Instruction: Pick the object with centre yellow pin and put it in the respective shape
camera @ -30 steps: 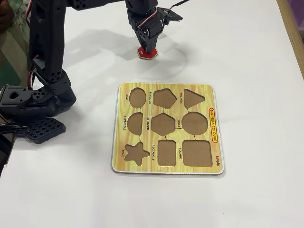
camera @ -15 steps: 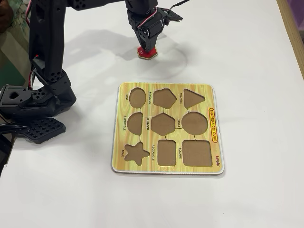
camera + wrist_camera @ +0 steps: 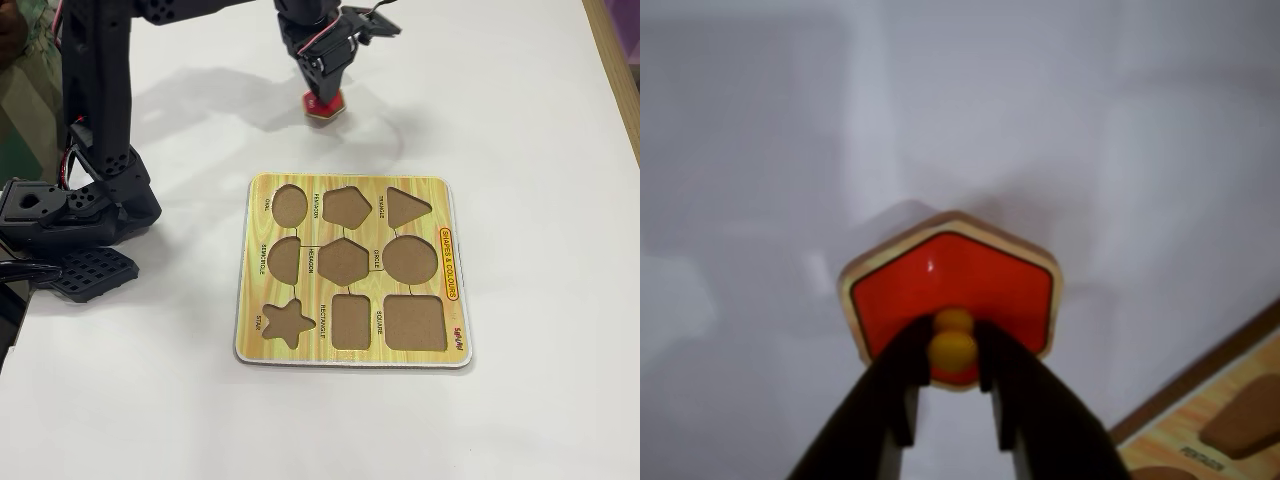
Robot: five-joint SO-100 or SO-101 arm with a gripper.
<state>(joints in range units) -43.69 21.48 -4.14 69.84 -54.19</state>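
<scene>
Left of the board (image 3: 255,300) in the fixed view, the arm's base (image 3: 70,215) sits on the white table (image 3: 540,120), its upper links cut off by the top edge. Beyond the board's far edge, the gripper (image 3: 322,97) covers part of the red piece (image 3: 325,106), leaving much of it visible and its lettering unreadable. The hexagon cut-out (image 3: 343,262) lies empty mid-board, well apart from the piece. Seen from the wrist view, the gripper (image 3: 953,352) has its jaws clamped on the yellow knob (image 3: 953,349); the piece (image 3: 980,280) points one corner away from the camera, with no clear long axis. Only a board corner (image 3: 1220,430) enters at lower right.
</scene>
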